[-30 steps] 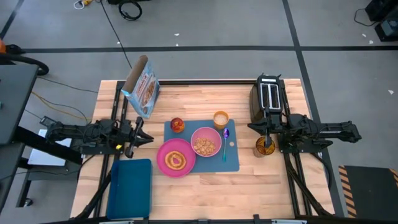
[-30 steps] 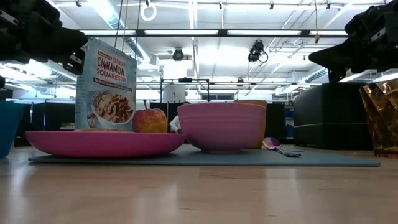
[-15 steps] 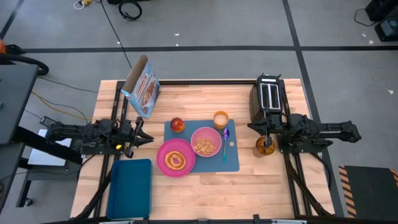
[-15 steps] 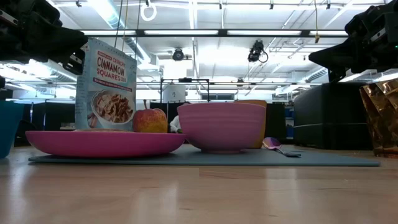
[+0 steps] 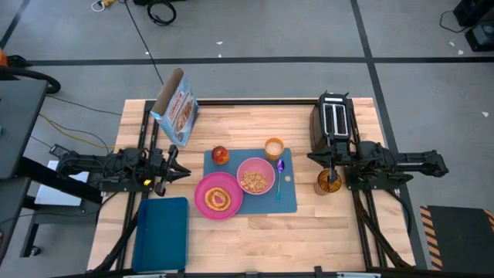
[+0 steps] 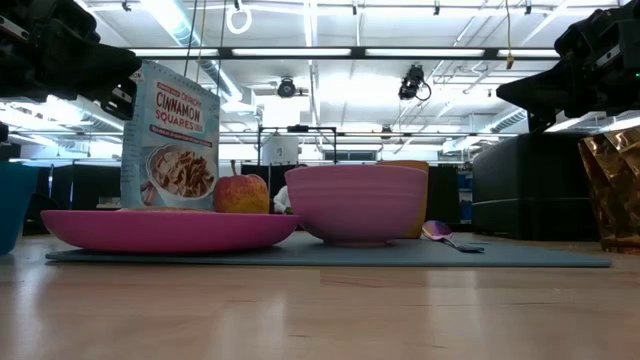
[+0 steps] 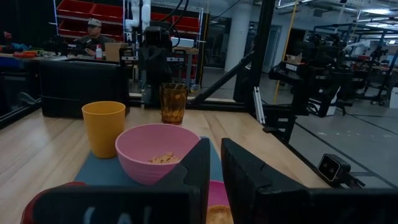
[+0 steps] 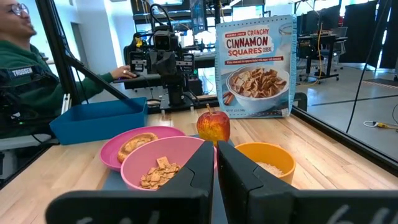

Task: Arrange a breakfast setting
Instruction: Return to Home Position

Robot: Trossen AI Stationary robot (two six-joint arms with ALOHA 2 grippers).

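A blue placemat (image 5: 289,202) lies at the table's middle. On it are a pink plate (image 5: 202,204) carrying a bagel (image 5: 218,198), a pink bowl (image 5: 255,176) with cereal, a blue-purple spoon (image 5: 280,179), an orange cup (image 5: 274,147) and a red apple (image 5: 221,154). The blue cereal box (image 5: 176,108) stands upright at the far left. My left gripper (image 5: 187,173) hovers left of the mat, slightly open and empty. My right gripper (image 5: 312,157) hovers right of the mat, shut and empty.
A black toaster (image 5: 333,120) stands at the far right. An amber glass (image 5: 327,182) stands below the right arm. A dark-blue tray (image 5: 160,232) lies at the near left. A person sits beyond the table in the right wrist view (image 8: 25,81).
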